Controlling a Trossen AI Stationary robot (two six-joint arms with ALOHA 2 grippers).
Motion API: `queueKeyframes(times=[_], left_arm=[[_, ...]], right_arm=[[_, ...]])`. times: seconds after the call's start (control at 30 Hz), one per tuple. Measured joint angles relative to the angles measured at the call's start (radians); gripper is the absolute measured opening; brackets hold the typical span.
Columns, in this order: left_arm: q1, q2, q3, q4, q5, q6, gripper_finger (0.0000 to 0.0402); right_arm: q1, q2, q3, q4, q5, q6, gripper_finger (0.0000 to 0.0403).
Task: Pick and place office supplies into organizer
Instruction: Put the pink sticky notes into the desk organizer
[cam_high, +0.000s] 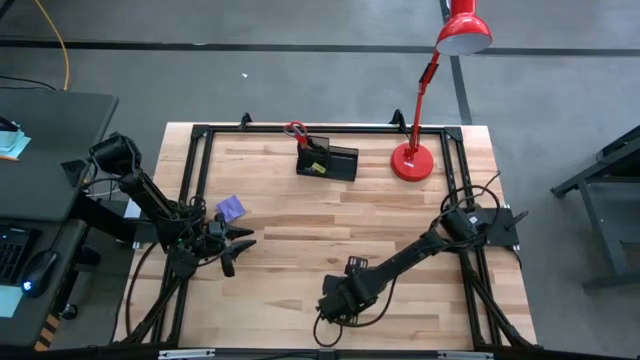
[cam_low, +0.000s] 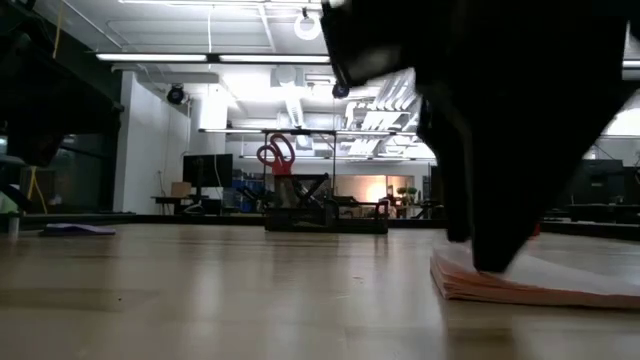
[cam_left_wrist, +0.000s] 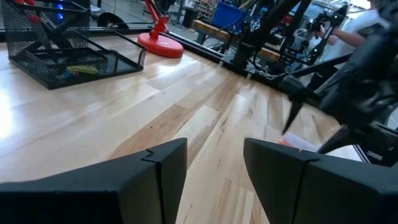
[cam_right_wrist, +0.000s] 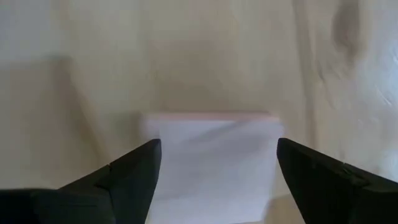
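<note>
The pink note pad lies flat on the table near its front edge and also shows in the low view. My right gripper is open and points down over it, one finger on either side of the pad; the arm hides the pad in the high view. My left gripper is open and empty at the table's left. The purple note pad lies just beyond it. The black organizer stands at the far edge, with the red-handled scissors upright in its cup and a yellow piece in its tray.
A red desk lamp stands with its round base to the right of the organizer, its head reaching beyond the far edge. A black frame runs around the table top. Bare wood lies between the two grippers and the organizer.
</note>
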Motion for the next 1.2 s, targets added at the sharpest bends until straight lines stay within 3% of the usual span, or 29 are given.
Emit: queueKeyframes(times=[0.43, 0.57, 0.83, 1.03, 1.2], left_arm=[[0.0, 0.0, 0.0, 0.0, -0.006, -0.005, 0.015], [0.0, 0.0, 0.0, 0.001, -0.01, -0.006, 0.015], [0.0, 0.0, 0.0, 0.003, -0.012, -0.011, 0.015], [0.0, 0.0, 0.0, 0.001, -0.011, -0.013, 0.015], [0.0, 0.0, 0.0, -0.001, -0.016, -0.013, 0.015]], right_arm=[[-0.014, -0.01, -0.149, 0.176, -0.107, -0.026, 0.03], [-0.016, -0.01, -0.152, 0.181, -0.117, -0.033, 0.0234], [-0.028, -0.013, -0.153, 0.146, -0.077, -0.037, 0.0018], [-0.028, -0.011, -0.134, 0.12, -0.052, -0.057, 0.0004], [-0.017, -0.001, -0.047, 0.023, 0.033, -0.09, 0.0002]])
